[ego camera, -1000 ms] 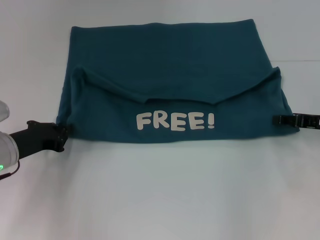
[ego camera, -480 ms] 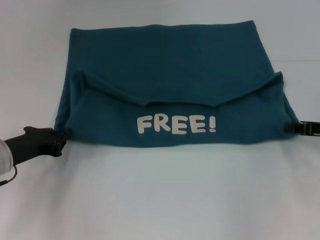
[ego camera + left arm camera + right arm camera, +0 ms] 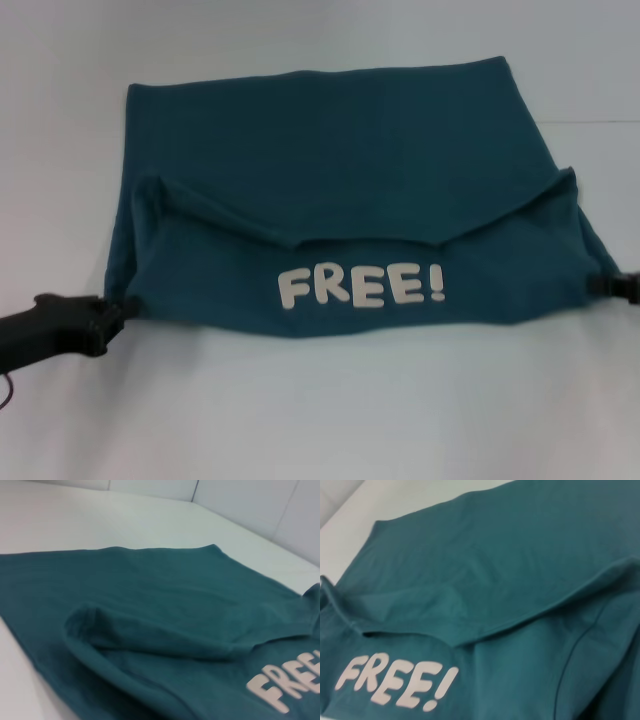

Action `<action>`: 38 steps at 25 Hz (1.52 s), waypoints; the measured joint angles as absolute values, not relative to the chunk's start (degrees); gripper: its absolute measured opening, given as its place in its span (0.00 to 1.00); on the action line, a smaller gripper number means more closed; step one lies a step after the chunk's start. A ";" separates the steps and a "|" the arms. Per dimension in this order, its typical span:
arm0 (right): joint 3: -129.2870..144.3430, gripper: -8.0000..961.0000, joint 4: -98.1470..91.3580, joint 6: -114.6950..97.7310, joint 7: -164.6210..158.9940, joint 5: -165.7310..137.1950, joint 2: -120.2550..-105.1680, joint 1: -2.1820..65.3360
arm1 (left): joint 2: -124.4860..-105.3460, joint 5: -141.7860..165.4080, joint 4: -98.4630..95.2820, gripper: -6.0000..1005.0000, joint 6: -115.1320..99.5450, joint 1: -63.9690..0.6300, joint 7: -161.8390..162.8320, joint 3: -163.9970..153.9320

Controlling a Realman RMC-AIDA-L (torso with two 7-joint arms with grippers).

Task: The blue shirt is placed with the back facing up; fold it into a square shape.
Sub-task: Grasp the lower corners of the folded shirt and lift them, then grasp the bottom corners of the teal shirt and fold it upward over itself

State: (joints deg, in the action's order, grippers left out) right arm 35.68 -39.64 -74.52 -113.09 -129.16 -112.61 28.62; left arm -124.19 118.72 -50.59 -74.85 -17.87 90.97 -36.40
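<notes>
White table holds your blue shirt, with your left gripper pinching its left corner and your right gripper pinching its right corner.

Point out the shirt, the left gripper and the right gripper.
shirt (image 3: 330, 130): head view, plain back panel.
left gripper (image 3: 112, 312): head view, tip at the shirt's near left corner.
right gripper (image 3: 603, 284): head view, tip at the right corner.
</notes>
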 joint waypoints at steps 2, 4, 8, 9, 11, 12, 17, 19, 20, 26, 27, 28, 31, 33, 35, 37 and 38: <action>35.68 0.03 -41.72 -76.82 -112.00 -129.18 -113.32 27.21 | -124.15 118.76 -51.67 0.02 -78.30 -16.88 91.60 -35.27; 35.71 0.03 -44.21 -79.25 -111.16 -129.24 -114.14 25.51 | -124.02 118.89 -52.23 0.02 -81.76 -16.21 91.99 -33.43; 35.71 0.03 -47.63 -84.13 -109.48 -129.28 -114.85 22.47 | -123.82 120.92 -53.75 0.02 -89.64 -15.35 92.61 -28.38; 35.69 0.03 -48.21 -85.47 -109.01 -129.28 -114.88 21.66 | -123.81 121.53 -54.19 0.02 -91.14 -15.07 92.71 -27.46; 35.58 0.03 -48.74 -87.49 -108.27 -129.26 -114.83 20.46 | -123.83 122.61 -54.93 0.02 -93.68 -14.41 92.97 -26.10; 35.45 0.03 -48.88 -88.35 -107.91 -129.28 -114.73 19.91 | -123.86 123.22 -55.26 0.02 -94.89 -13.98 93.23 -25.46; 33.19 0.03 -49.02 -93.53 -104.70 -129.45 -114.54 17.80 | -123.83 125.34 -55.71 0.02 -99.28 -13.08 93.47 -23.38; 31.93 0.03 -49.07 -95.36 -103.37 -129.47 -114.58 16.92 | -123.78 126.59 -56.09 0.02 -101.25 -12.96 93.49 -22.56; 31.32 0.03 -49.09 -96.10 -102.79 -129.47 -114.61 16.45 | -123.76 127.28 -56.23 0.02 -102.12 -12.89 93.49 -22.07; 29.48 0.03 -49.13 -99.54 -100.57 -129.50 -114.47 14.05 | -123.50 131.46 -56.09 0.02 -105.32 -12.75 93.10 -19.51; 29.41 0.03 -49.13 -100.00 -100.46 -129.72 -114.41 13.80 | -123.47 132.23 -56.05 0.02 -106.26 -12.68 93.06 -19.17; 29.28 0.03 -49.13 -100.32 -100.39 -130.05 -114.39 13.69 | -123.47 132.57 -56.07 0.02 -106.76 -12.64 93.06 -19.07; 28.06 0.04 -49.14 -101.89 -99.96 -132.09 -114.36 13.52 | -123.48 133.89 -56.24 0.02 -108.58 -12.53 93.06 -19.03; 27.23 0.03 -49.14 -102.63 -99.49 -132.92 -114.40 13.45 | -123.48 134.65 -56.27 0.02 -109.15 -12.44 93.13 -18.99; 26.52 0.03 -49.14 -103.37 -98.83 -133.24 -114.48 13.25 | -123.49 135.37 -56.30 0.02 -109.70 -12.31 93.18 -18.89; 26.15 0.03 -49.13 -103.90 -98.55 -133.47 -114.51 13.08 | -123.49 135.95 -56.33 0.02 -110.16 -12.20 93.15 -18.59; 26.03 0.03 -49.12 -104.12 -98.51 -133.64 -114.52 13.04 | -123.49 136.25 -56.32 0.02 -110.37 -12.16 93.13 -18.46</action>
